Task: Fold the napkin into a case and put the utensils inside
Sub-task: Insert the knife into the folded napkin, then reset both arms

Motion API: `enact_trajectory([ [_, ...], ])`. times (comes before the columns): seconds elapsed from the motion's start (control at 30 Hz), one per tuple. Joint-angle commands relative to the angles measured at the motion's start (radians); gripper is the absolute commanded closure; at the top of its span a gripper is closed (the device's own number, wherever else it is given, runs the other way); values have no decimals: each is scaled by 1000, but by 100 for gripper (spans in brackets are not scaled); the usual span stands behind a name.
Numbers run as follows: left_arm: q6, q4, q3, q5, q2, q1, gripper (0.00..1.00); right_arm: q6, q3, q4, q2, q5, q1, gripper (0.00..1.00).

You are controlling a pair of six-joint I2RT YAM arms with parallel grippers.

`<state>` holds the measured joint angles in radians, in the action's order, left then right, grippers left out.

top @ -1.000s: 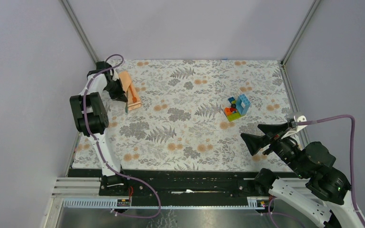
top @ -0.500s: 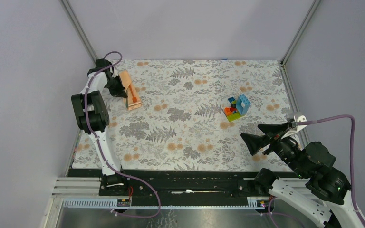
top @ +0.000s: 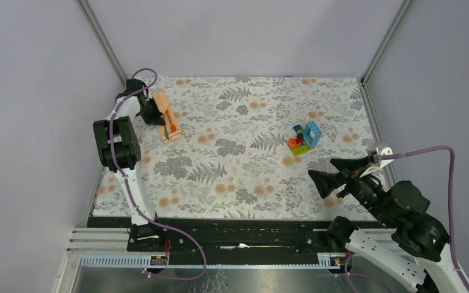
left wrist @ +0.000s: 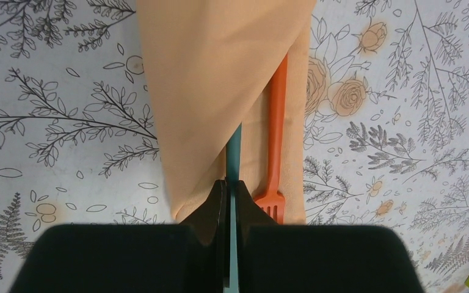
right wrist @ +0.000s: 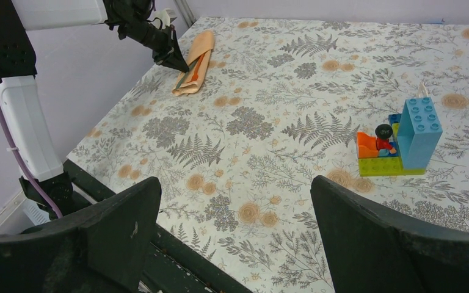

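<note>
Left gripper [left wrist: 228, 190], jaws closed, is pinching the teal utensil [left wrist: 234, 151], its tip lying under the flap of the case [left wrist: 220, 73] beside the orange fork [left wrist: 276, 116], far-left on the mat [left wrist: 67, 122]; feeding straight should avoid dragging cloth

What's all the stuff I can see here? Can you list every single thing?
napkin: one, peach-orange, folded long, far left of the mat.
orange fork: one, orange, on the napkin's lower layer, handle under the flap.
teal utensil: one, teal-blue, beside the fork, partly under the flap.
toy blocks: one cluster, blue, green and orange, with a small figure, right of middle.
floral mat: one, white with grey ferns and peach flowers.
left gripper: one, black, shut on the teal utensil.
right gripper: one, black, open, near right.
</note>
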<state>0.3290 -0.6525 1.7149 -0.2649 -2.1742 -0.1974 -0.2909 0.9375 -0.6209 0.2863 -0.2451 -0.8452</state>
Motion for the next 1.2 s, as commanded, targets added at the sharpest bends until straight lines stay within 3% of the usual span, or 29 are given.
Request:
enact_trajectory([
  [0.0, 28, 61, 21, 18, 40, 0, 100, 13, 1, 39, 14, -16, 3, 0],
  [1.17, 60, 222, 11, 129, -12, 18, 100, 16, -2, 43, 43, -15, 1, 0],
])
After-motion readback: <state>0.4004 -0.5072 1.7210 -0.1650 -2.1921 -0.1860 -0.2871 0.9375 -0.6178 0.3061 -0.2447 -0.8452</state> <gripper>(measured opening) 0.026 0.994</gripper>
